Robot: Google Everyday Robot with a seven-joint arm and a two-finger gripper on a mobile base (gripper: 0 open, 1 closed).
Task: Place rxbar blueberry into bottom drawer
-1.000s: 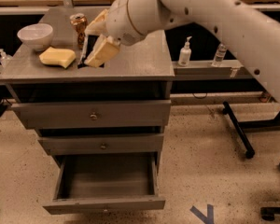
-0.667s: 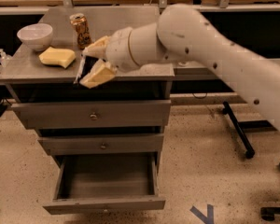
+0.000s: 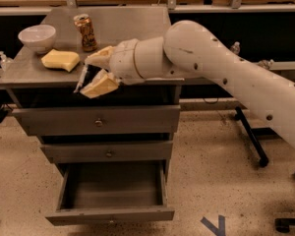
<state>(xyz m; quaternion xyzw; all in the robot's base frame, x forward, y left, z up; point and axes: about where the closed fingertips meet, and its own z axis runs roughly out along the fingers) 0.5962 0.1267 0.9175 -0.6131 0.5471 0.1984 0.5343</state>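
Camera view: one grey cabinet (image 3: 91, 85) with three drawers, seen from the front and a little from above.
Gripper (image 3: 88, 77): at the front edge of the cabinet top, on its left half, just above the top drawer (image 3: 96, 121). The white arm (image 3: 211, 68) reaches in from the cabinet's right side.
Fingers (image 3: 102, 85): two tan fingers, clamped on the rxbar blueberry (image 3: 83, 82), one above it and one below.
Rxbar blueberry: a dark bar between the fingers, tilted, with its white end pointing down and to the cabinet's left. No writing on it can be read.
Bottom drawer (image 3: 111, 214): the lowest one of the cabinet, pulled out toward the camera, well below the gripper.
Middle drawer (image 3: 108, 152): closed, with a small round knob.
Sponge (image 3: 60, 60): yellow, on the cabinet top, left of the gripper.
Bowl (image 3: 37, 37): white, at the left rear of the cabinet top, behind the sponge.
Can (image 3: 86, 32): upright on the cabinet top, behind the gripper; its print is not readable.
Blue mark (image 3: 214, 225): on the floor, right of the cabinet's bottom drawer.
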